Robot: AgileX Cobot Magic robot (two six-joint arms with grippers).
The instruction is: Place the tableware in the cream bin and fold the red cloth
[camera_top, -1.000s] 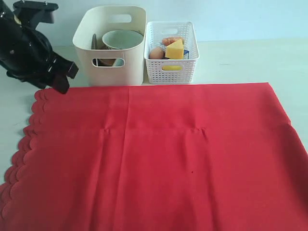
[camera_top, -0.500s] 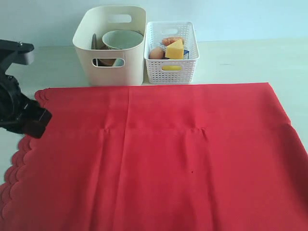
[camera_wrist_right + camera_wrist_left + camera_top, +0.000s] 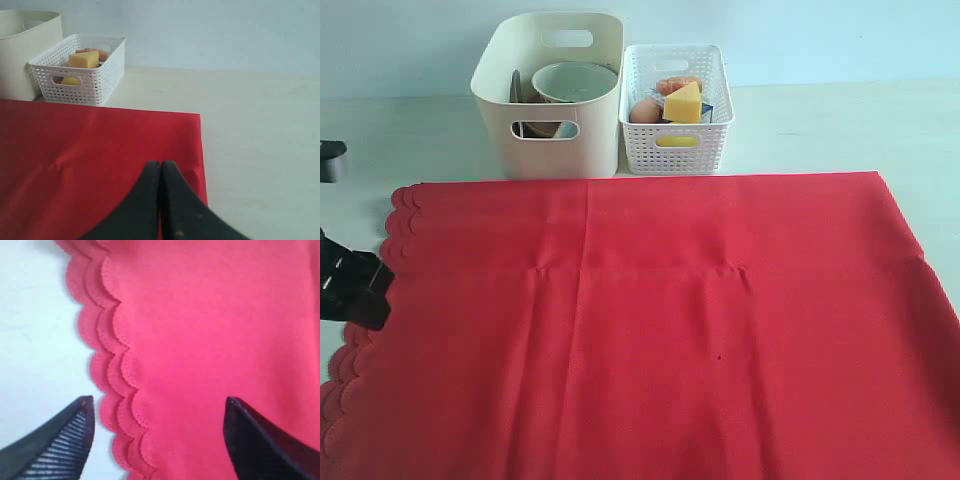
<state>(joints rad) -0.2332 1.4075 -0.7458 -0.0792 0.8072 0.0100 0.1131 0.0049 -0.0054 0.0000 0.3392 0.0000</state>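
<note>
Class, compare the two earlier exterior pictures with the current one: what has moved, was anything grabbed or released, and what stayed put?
The left arm swept from beside the cream bin toward the near left, leaving the left claw open over the scalloped edge of the red cloth. Nothing was grabbed or released. The cloth, the bin with its tableware and the white basket stayed put.

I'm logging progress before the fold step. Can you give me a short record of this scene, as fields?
cream bin: holds a pale bowl and other tableware, partly hidden
white basket: beside the bin, holds a cheese wedge and an egg
red cloth: spread flat, not yet folded
left gripper: open, over the cloth's scalloped edge
right gripper: shut, above the cloth near its straight side edge
</note>
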